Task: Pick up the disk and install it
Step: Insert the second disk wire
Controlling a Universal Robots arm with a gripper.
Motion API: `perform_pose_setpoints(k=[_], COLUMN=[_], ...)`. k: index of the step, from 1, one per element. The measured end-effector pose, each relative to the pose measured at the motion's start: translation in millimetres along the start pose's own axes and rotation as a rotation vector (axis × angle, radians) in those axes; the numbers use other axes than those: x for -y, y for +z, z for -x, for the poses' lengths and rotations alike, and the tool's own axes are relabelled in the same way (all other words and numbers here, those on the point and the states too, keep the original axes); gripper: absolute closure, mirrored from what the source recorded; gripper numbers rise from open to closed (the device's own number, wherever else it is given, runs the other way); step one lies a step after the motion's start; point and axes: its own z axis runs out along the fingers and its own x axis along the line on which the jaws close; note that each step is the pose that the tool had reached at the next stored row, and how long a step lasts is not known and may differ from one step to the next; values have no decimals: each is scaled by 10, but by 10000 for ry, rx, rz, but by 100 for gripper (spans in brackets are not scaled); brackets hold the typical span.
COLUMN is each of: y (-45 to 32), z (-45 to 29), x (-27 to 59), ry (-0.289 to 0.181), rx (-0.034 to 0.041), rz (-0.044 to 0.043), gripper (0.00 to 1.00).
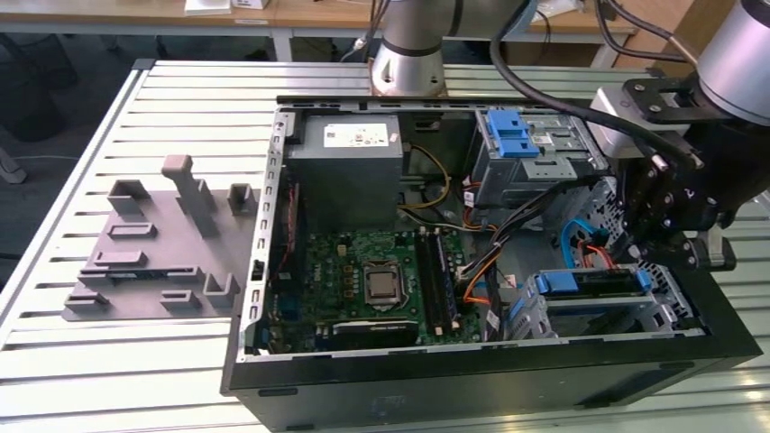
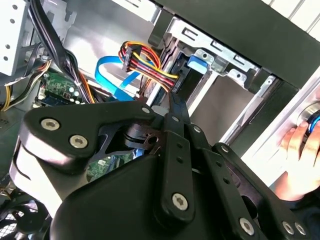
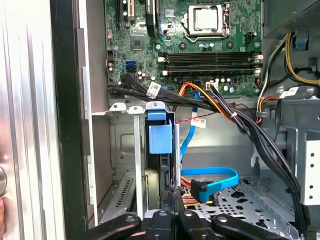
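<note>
I see a slatted metal table (image 1: 72, 361) carrying the open black computer case (image 1: 481, 379) and, at the exterior view's left, a grey fixture plate (image 1: 157, 262) with upright blocks.

My claw (image 3: 172, 212) sits at the frame's lower edge, black linkages meeting just under the disk (image 3: 161, 150), which stands on edge in the grey drive cage (image 3: 122, 150). Blue data cable (image 3: 212, 175) loops beside it; green motherboard (image 3: 200, 45) beyond.

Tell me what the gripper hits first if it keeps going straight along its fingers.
Probably the disk seated edge-on between the silver bay rails. The gripper points right at its near end, though depth is unclear.
</note>
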Motion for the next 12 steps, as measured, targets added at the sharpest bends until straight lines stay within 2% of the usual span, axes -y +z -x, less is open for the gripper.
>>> perform_pose_setpoints(k=[2, 5, 9, 12], y=[-10, -28, -42, -45], z=[1, 1, 1, 1], x=[-2, -2, -1, -1], ry=[-2, 0, 1, 2], rx=[-2, -6, -14, -13], rz=[21, 125, 314, 370], gripper=[89, 89, 89, 89])
